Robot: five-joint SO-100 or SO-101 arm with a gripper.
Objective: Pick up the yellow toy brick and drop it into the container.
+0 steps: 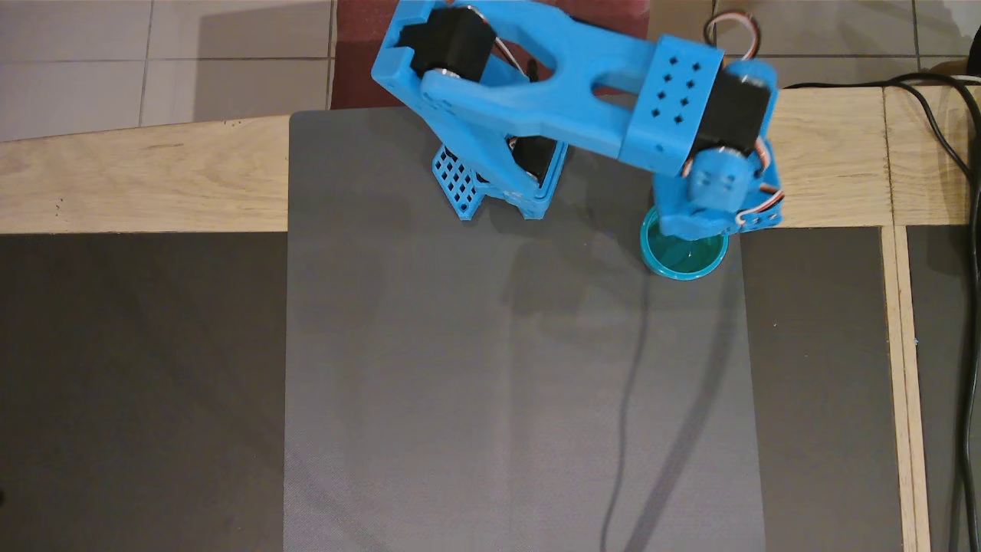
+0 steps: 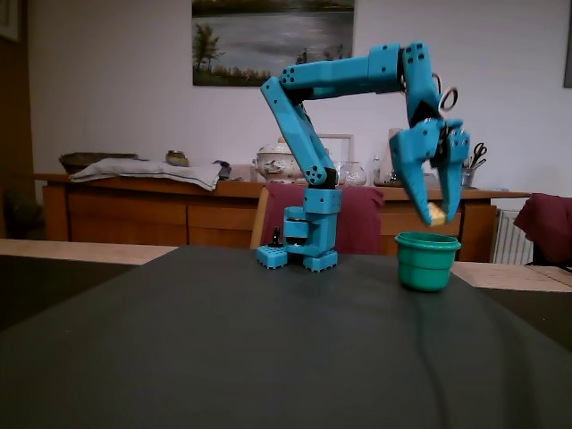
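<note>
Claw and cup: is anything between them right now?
Only bare air. In the fixed view the claw, holding the brick, hangs just above the cup rim with nothing between. The overhead view hides that gap behind the arm.

The blue arm [image 2: 308,134] arches up from its base and bends down at the wrist; its end effector [image 2: 435,214] points downward, fingers pinched around a small yellow piece.

Gripper [image 2: 436,221] with brick [image 2: 437,213] above container [image 2: 426,260]; container on mat [image 1: 498,383], right of arm base [image 2: 304,241].
</note>
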